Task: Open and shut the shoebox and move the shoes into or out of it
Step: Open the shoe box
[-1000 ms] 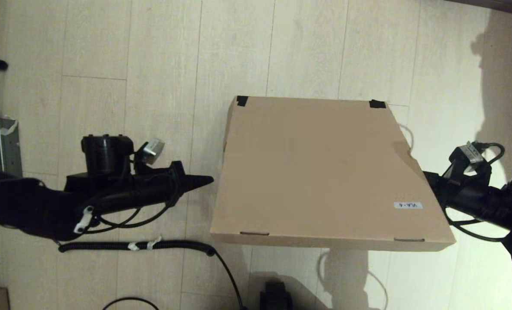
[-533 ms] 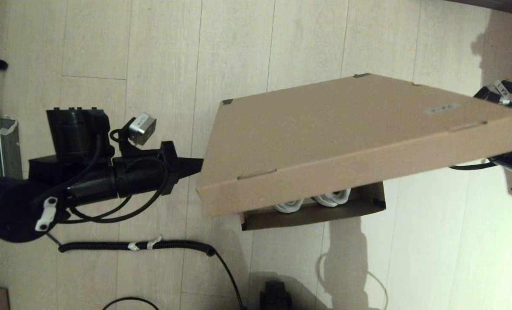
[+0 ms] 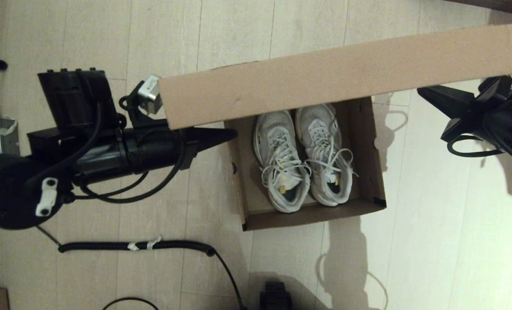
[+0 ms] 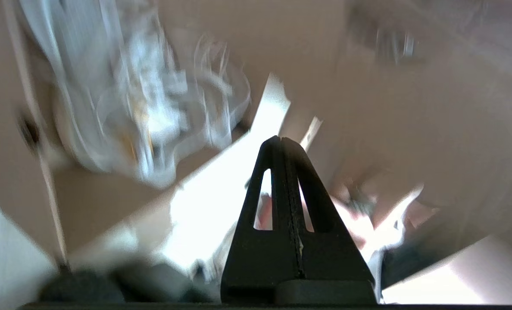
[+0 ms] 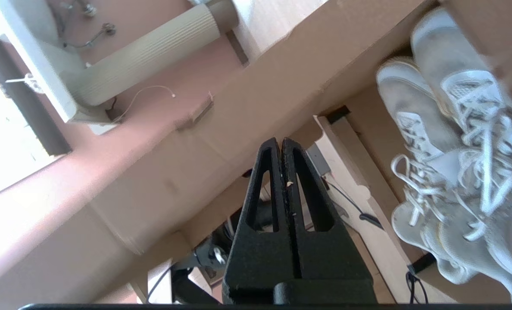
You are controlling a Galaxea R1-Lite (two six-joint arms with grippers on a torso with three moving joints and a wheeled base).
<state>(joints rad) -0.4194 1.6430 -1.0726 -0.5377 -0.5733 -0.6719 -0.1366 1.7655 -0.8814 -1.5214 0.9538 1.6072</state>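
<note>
Lid (image 3: 346, 73) of shoebox (image 3: 370, 146) on floor is swung up, sneakers (image 3: 303, 157) w/ toes to 12 o'clock not yet lifted out; left claw (image 3: 232, 134) at 9, right claw (image 3: 422, 92) at 2, both clenched, empty.

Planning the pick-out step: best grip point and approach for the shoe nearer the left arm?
Judging by its pose, take the left shoe at the collar behind the tongue, coming straight down from above. It lies upright in the shoebox, opening up, pressed against the other shoe, and the box walls block side approaches. The left gripper, shut beside the box wall, is closest. The raised lid overhangs the toes.
</note>
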